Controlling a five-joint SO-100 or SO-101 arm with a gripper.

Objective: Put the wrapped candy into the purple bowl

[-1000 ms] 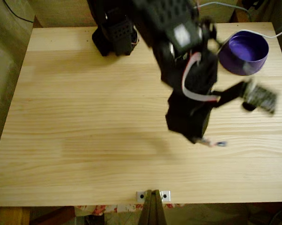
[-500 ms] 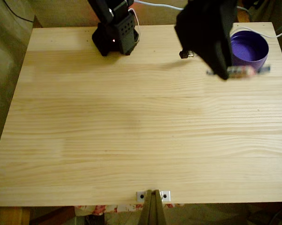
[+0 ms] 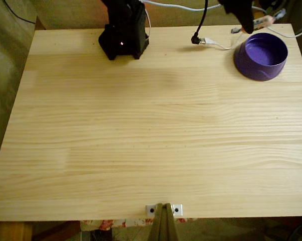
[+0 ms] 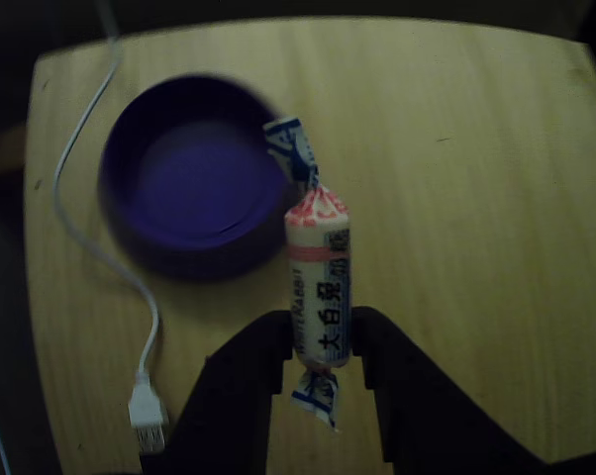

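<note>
In the fixed view, a pale pine counter (image 3: pixel 141 135) of glued wooden strips with fine lengthwise grain fills the picture, its surface matt and bare across the middle. At the far right corner sits the round, shallow purple plastic bowl (image 3: pixel 261 55), smooth and slightly glossy, with sloping sides that widen toward its base. Just left of it lies a white USB plug on a thin white cable (image 3: pixel 211 43), beside a dark cord hanging down from the top edge. The black arm's boxy base (image 3: pixel 123 32) stands at the far edge, a small red light glowing on it; the arm reaches across the top of the picture to the right, and its dark tool (image 3: pixel 251 21) hangs above the bowl's far rim, clamped on the wrapped candy (image 3: pixel 264 21), a small pinkish cylinder with silvery twisted ends sticking out to the right. In the other view, looking down between the two black fingers (image 4: pixel 244 381), the tool (image 4: pixel 321 351) is closed around the lower part of the candy (image 4: pixel 320 287), whose crinkled waxy wrapper is white with blue lettering and a pinkish band. The sweet stands lengthwise, its upper twisted end overlapping the rim of the bowl (image 4: pixel 194 188), whose smooth purple hollow lies up and to the left; the cable (image 4: pixel 110 247) curves down the bowl's left side to its plug.
</note>
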